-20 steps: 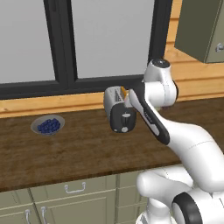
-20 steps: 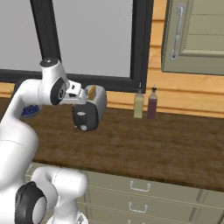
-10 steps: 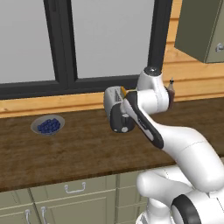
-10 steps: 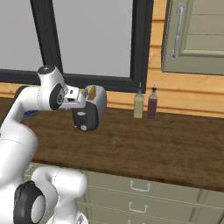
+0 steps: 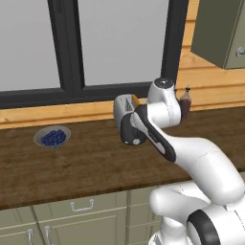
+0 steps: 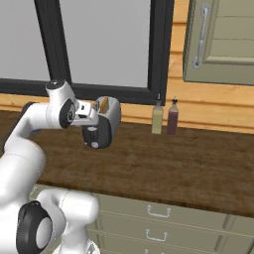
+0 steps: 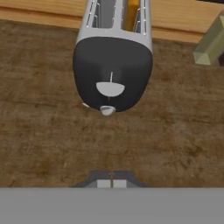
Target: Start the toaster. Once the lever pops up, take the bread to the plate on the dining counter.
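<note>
The gripper [image 7: 112, 180] is hovering above the toaster's [image 7: 113, 57] black end panel, jaws pressed together and holding nothing. The toaster is standing on the dark wood worktop [image 5: 95, 162] near the back wall, with open wood in front of it. The bread [image 7: 130, 13] is sitting in 1 of its 2 slots. The lever [image 7: 110, 89] is showing on the panel. 2 bottles [image 6: 165, 117] are standing close together to the right.
</note>
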{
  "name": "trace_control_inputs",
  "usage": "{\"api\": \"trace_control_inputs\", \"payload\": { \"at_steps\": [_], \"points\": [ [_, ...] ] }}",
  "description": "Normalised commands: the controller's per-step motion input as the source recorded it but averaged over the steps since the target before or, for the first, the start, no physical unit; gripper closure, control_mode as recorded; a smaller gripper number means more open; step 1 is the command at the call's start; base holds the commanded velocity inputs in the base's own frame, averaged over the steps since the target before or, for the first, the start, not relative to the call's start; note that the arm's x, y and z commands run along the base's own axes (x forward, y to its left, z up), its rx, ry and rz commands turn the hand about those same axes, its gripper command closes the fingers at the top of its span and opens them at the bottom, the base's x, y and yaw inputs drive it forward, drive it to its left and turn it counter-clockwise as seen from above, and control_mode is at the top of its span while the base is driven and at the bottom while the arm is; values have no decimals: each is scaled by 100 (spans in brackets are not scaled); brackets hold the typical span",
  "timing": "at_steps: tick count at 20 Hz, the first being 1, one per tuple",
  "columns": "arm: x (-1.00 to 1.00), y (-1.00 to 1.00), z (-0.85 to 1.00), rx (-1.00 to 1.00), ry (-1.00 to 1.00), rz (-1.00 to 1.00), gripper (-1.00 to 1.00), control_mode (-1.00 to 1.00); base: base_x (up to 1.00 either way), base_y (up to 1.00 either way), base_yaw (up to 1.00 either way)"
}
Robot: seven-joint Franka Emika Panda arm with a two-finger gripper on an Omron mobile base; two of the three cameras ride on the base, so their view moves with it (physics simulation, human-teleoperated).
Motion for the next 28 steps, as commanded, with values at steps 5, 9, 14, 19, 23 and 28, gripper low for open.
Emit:
{"api": "trace_control_inputs", "payload": {
  "at_steps": [5,9,14,19,23,28],
  "points": [
    [18,0,-12,0,0,0,100,-100,0,0,0],
    [18,0,-10,0,0,0,100,-100,0,0,0],
    [20,0,-8,0,0,0,100,-100,0,0,0],
    [18,0,-9,0,0,0,100,-100,0,0,0],
    [22,4,-12,0,0,0,100,-100,0,0,0],
    [26,5,-13,0,0,0,100,-100,0,0,0]
  ]
}}
